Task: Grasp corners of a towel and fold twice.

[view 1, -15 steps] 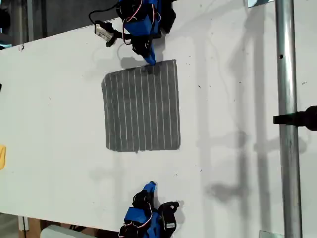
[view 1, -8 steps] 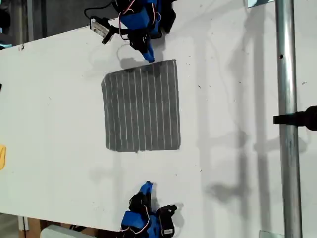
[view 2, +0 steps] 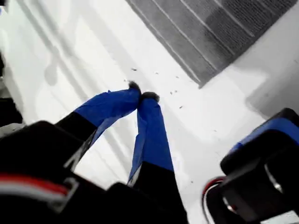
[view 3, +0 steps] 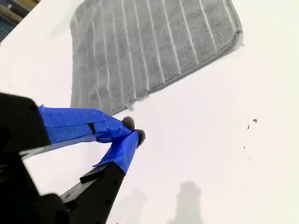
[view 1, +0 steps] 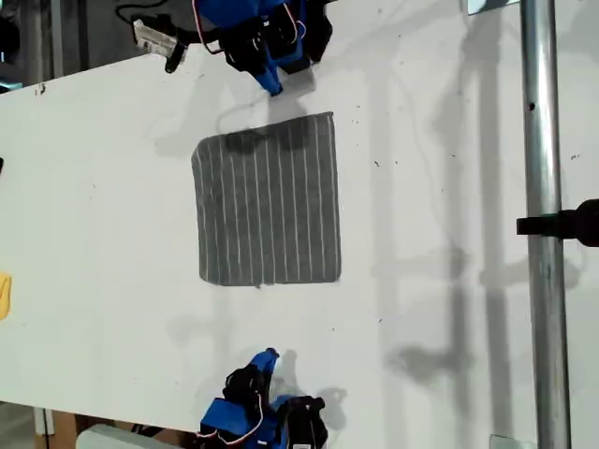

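On the white table (view 1: 112, 187), you have the towel (view 1: 268, 199) lying flat and spread out, its stripes running from one arm toward the other. Well off to the exterior view's right stands a metal pole (view 1: 537, 140) with a black clamp (view 1: 562, 223), and a small yellow thing (view 1: 5, 295) sits at that view's left edge. Neither is near the cloth, and only an arm's shadow falls across the edge nearest my first gripper.

My first gripper (view 2: 141, 96) is pinched closed on nothing, above bare table just past that edge. My second gripper (view 3: 133, 129) is also closed and empty, off the opposite edge.

Compared with a second ago, you can see my first gripper has pulled back from the towel's edge, my second gripper has shifted slightly toward the exterior view's left, and the towel has not moved.
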Motion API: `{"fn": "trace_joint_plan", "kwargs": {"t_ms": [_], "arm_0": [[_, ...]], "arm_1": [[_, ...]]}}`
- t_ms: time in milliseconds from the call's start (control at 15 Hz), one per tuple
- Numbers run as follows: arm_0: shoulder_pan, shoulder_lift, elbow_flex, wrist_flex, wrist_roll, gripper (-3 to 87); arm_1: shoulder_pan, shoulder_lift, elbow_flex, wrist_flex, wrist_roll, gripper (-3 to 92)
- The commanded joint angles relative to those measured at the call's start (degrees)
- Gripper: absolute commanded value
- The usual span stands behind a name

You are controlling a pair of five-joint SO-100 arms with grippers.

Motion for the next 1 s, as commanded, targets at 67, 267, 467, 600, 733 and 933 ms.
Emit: {"fn": "trace_joint_plan", "kwargs": {"t_ms": [67,267,467,600,733,933], "arm_0": [[1.8,-15.9,-22.7,8.5,1.7,-3.0],[3.3,-23.1,-32.3,11.4,4.0,-3.0],[3.8,-24.2,-32.7,11.4,5.2,-3.0],[4.5,-24.4,-32.3,11.6,5.2,-3.0],[5.3,-24.6,-31.6,11.6,4.7,-3.0],[5.9,-25.9,-31.8,11.6,4.8,-3.0]], "arm_1": [[-0.5,-4.7,-11.5,7.2,-10.5,-0.3],[-0.8,-11.9,-17.8,7.2,-18.1,2.7],[0.0,-17.5,-16.6,7.2,-18.5,36.8],[1.8,-19.2,-12.2,6.9,-15.6,40.4],[-2.9,-19.1,-6.5,6.5,-10.6,43.4],[-13.4,-20.8,1.0,2.2,-0.7,43.1]]}}
